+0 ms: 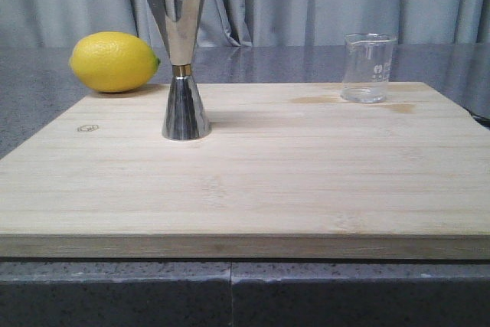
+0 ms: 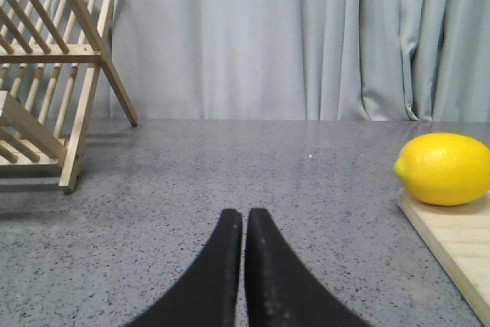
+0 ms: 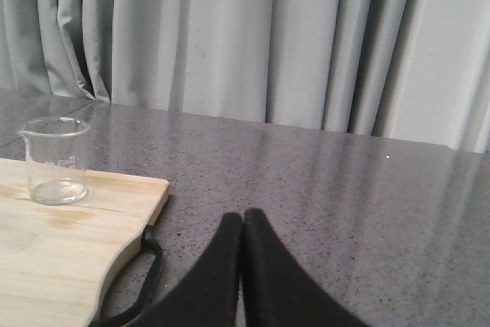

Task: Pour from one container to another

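Observation:
The small clear glass beaker (image 1: 368, 67) stands upright at the back right of the wooden board (image 1: 253, 189); it also shows in the right wrist view as the beaker (image 3: 53, 160). The tall steel jigger (image 1: 182, 59), with a gold band at its waist, stands upright on the board's left part. Neither gripper appears in the front view. My left gripper (image 2: 245, 216) is shut and empty over the grey counter, left of the board. My right gripper (image 3: 243, 216) is shut and empty over the counter, right of the board.
A yellow lemon (image 1: 114, 61) lies at the board's back left corner, also seen as the lemon (image 2: 445, 168). A wooden dish rack (image 2: 53, 74) stands far left on the counter. The board's black handle loop (image 3: 142, 273) sticks out near my right gripper. Grey curtains hang behind.

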